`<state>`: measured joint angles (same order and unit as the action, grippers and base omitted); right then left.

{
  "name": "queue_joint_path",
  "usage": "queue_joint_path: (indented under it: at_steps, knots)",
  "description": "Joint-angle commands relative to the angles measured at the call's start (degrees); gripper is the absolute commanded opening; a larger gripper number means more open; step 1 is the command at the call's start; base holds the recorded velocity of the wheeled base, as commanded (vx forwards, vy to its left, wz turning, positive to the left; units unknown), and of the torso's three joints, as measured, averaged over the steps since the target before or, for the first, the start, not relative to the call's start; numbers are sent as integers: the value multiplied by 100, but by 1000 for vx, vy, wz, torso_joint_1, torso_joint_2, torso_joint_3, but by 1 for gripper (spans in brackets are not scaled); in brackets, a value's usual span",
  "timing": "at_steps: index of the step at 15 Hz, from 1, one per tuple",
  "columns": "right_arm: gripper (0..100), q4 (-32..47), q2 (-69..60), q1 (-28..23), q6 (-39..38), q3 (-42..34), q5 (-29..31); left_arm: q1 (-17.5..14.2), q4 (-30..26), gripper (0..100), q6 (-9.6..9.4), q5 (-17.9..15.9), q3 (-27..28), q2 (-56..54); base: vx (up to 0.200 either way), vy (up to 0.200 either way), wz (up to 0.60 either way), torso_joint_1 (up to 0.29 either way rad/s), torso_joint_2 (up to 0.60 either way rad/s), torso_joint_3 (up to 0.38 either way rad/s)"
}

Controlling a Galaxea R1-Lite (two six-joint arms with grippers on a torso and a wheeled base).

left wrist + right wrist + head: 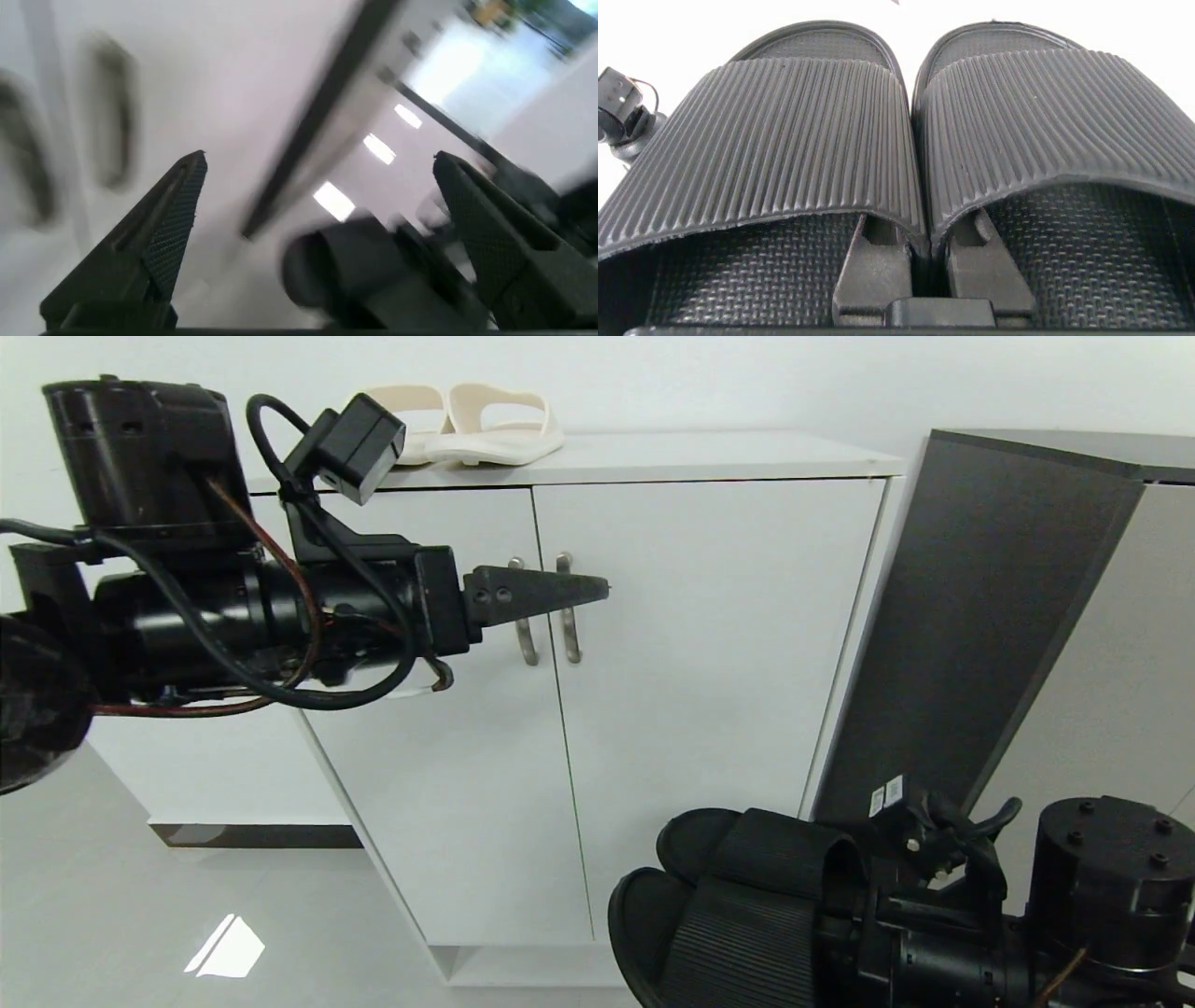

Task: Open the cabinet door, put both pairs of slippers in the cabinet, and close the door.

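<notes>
Here, left end effector [320, 161] spread apart by door handles [569, 630]; right end effector [926, 245] clamping black slippers [813, 131]

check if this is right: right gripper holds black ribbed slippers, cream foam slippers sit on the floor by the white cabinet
No. The cream foam slippers sit on top of the white cabinet, per the head view; the right gripper holds the black ribbed slippers.

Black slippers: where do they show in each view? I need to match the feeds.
Head view: black slippers bottom centre, before the white cabinet.
Left wrist view: blurred dark shape beyond the open left gripper, probably them.
Right wrist view: close up, side by side, right gripper clamping their inner edges.
Shared landmark: door handles, in head and left wrist views.
</notes>
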<state>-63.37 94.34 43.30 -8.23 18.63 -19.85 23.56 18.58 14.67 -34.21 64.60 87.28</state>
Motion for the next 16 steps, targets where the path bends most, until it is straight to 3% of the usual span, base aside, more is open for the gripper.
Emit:
queue_joint_path:
  at_steps: [1,7,13,16]
  knots:
    - [0,-9,49,-15,5,1,-10,-1,181,100,10,230,35,315,0,0,0,0,0,0]
    - [0,-79,75,-23,-30,-8,-2,-133,225,100,28,450,114,500,0,0,0,0,0,0]
    - [0,-88,84,-15,-38,-8,-10,-221,234,100,195,476,448,904,0,0,0,0,0,0]
    - [0,-88,93,-15,-38,-8,-10,-212,498,100,221,503,554,1142,0,0,0,0,0,0]
